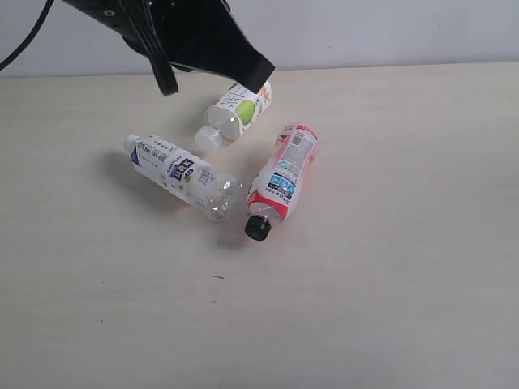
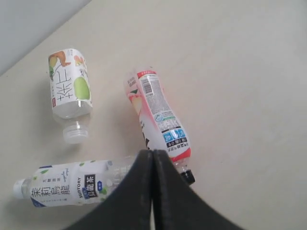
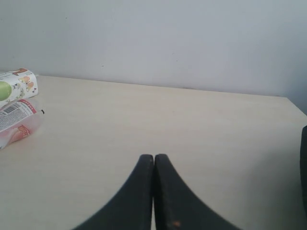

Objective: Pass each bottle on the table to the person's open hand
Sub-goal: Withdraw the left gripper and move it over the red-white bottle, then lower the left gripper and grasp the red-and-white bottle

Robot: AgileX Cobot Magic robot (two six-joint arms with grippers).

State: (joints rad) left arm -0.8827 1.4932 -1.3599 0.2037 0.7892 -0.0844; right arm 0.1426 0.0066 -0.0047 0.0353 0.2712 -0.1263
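I see left gripper (image 2: 153, 152) pressed together, empty, hanging above three bottles lying on the table (image 1: 389, 284): apple-label bottle (image 1: 237, 112) at the back, blue-white-label bottle (image 1: 180, 167) and red-label bottle (image 1: 284, 178) in front. Right gripper (image 3: 153, 157) also closed, empty, apart from them.

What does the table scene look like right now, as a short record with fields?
bottles in view: three, all lying on their sides on the table
green-apple-label bottle: white cap, at the back in the exterior view
blue-white-label bottle: left in that view
red-label bottle: black cap, right in that view
left tool: shut, empty, above the bottles
right tool: shut, empty
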